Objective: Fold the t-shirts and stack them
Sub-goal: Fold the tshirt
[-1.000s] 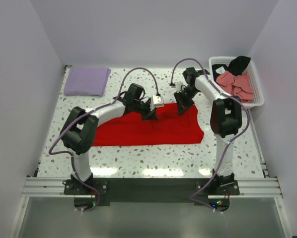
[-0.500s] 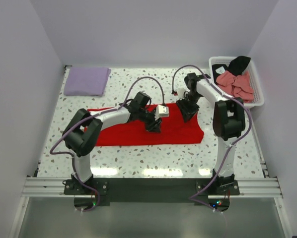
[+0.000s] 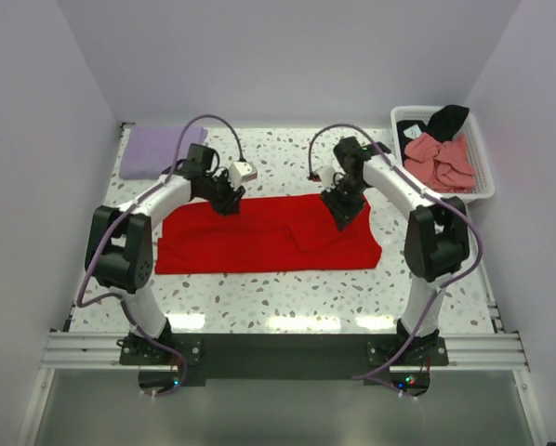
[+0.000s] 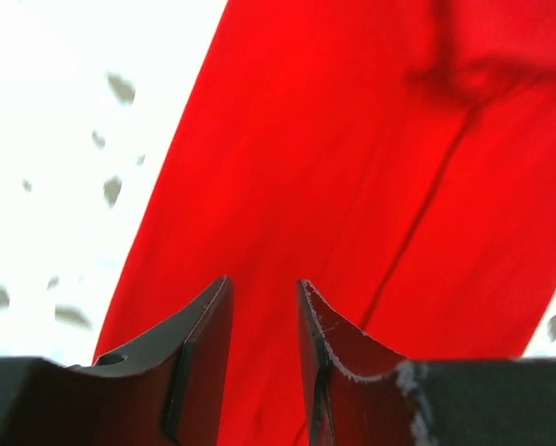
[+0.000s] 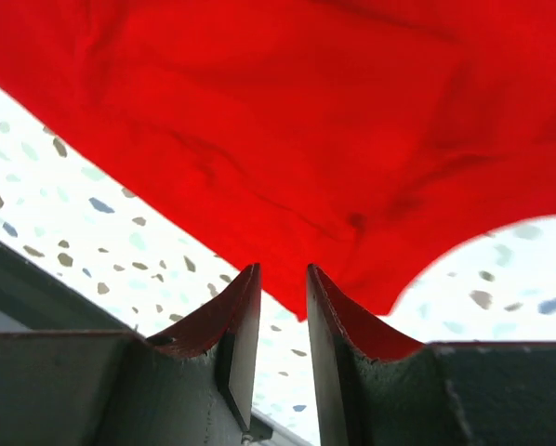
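Observation:
A bright red t-shirt [image 3: 259,246] lies flat as a long band across the middle of the table, with a folded flap near its centre. My left gripper [image 3: 230,203] hovers at its far left edge, open; the left wrist view shows red cloth [image 4: 352,139] beneath the left gripper [image 4: 264,283] and nothing between the fingers. My right gripper [image 3: 340,212] is over the shirt's upper right part, also open. In the right wrist view the red cloth [image 5: 306,111] ends just beyond the right gripper [image 5: 283,269]. A folded lavender t-shirt [image 3: 152,150] lies at the back left.
A white slatted basket [image 3: 485,172] stands at the back right, holding a salmon-pink shirt [image 3: 441,158] and a black one [image 3: 445,119]. Speckled tabletop [image 3: 259,293] runs along the near side of the red shirt. White walls close in the table on three sides.
Both grippers have opened and let go of the red shirt, leaving a flap folded over its middle. The left arm has swung back and to the left; the right has shifted slightly.

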Motion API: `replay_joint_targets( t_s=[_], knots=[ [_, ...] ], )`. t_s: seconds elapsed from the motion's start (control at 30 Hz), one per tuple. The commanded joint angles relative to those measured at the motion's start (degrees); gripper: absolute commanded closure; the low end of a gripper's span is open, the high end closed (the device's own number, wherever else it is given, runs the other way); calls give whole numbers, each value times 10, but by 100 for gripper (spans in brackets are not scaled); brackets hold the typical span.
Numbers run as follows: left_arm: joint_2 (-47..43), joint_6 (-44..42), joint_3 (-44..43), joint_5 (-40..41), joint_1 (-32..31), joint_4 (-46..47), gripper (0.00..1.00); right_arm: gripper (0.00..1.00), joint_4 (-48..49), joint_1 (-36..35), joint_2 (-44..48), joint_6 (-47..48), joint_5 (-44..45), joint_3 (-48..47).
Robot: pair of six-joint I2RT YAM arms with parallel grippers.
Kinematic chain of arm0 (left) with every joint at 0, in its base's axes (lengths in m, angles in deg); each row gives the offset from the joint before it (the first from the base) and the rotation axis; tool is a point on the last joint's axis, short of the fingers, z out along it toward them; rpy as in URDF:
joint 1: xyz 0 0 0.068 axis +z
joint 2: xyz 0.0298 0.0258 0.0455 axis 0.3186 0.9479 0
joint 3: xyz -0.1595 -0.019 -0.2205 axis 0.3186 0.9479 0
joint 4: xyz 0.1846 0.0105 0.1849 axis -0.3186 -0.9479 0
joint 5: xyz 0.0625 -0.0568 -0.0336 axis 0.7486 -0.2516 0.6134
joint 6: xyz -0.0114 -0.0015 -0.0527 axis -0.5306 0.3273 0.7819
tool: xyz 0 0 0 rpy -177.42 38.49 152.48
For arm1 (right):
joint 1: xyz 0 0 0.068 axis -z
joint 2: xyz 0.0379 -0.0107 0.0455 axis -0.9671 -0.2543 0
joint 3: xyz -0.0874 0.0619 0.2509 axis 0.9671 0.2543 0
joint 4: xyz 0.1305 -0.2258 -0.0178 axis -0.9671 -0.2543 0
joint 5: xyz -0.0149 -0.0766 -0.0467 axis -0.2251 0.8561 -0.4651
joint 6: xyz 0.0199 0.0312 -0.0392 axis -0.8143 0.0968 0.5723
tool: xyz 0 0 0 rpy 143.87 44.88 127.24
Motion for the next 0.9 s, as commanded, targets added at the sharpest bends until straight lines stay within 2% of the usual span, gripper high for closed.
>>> replay_joint_targets(
  t_s=[0.0,0.27,0.5,0.6,0.67,0.77,0.83,0.87],
  knots=[
    [13,-49,-14,59,30,-79,62,70,18,-26,-24,-8,5,27],
    [27,-83,30,152,71,-64,63,72,67,-26,-110,2,89,10],
    [34,-91,86,173,74,-45,68,75,136,-19,-216,49,174,-62],
    [40,-72,95,158,71,-53,71,76,197,-10,-282,76,216,-138],
    [40,-63,101,141,59,-65,72,76,229,-8,-320,90,249,-225],
    [20,-28,116,123,4,-66,72,74,289,-8,-387,106,274,-361],
    [5,9,113,113,-30,-63,71,72,323,-7,-406,112,293,-428],
    [0,22,108,105,-34,-63,70,71,338,-6,-401,121,299,-428]
  ],
)
